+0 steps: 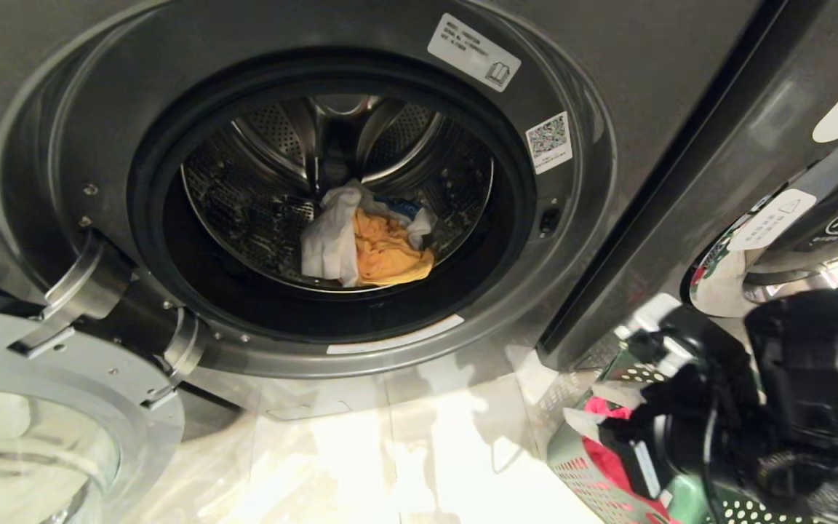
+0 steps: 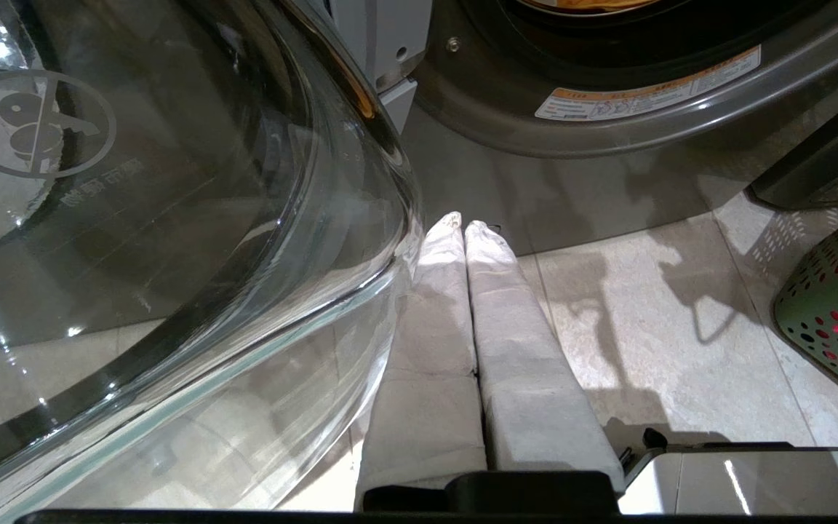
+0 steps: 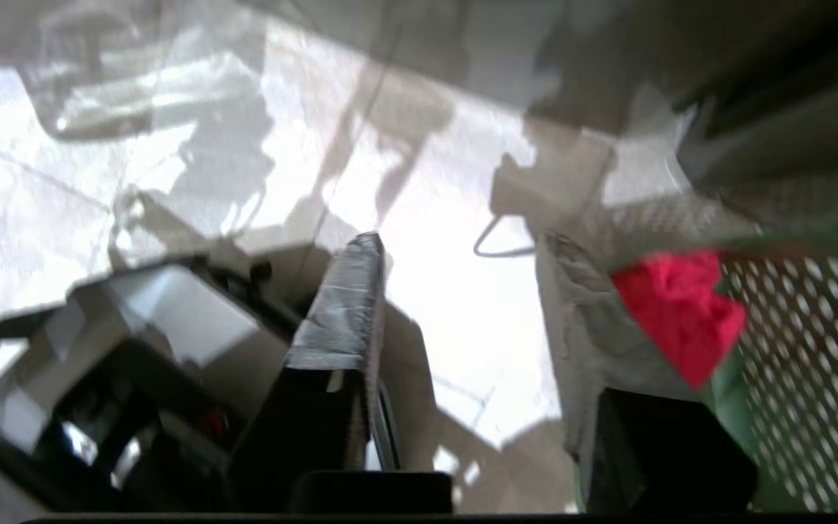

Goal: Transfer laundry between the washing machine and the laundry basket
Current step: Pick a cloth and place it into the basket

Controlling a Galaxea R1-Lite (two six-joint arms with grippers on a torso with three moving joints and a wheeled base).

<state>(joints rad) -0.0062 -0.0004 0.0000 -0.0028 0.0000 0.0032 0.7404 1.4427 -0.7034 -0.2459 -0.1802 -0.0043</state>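
Observation:
The washing machine (image 1: 608, 87) stands open in front of me. In its drum lies a heap of laundry: a white cloth (image 1: 328, 236), an orange cloth (image 1: 386, 251) and a bit of blue (image 1: 397, 207). The green perforated laundry basket (image 1: 593, 487) sits on the floor at the lower right with a red garment (image 1: 612, 458) in it. My right arm (image 1: 790, 407) hangs over the basket. In the right wrist view the right gripper (image 3: 463, 244) is open, only floor between its fingers, the red garment (image 3: 681, 306) beside one finger. My left gripper (image 2: 463, 224) is shut and empty, low beside the door glass.
The machine's round door (image 1: 41, 437) swings open at the lower left, its glass bowl (image 2: 172, 218) close against my left gripper. A second machine (image 1: 826, 218) stands to the right, behind the basket. Pale tiled floor (image 1: 390, 451) lies between door and basket.

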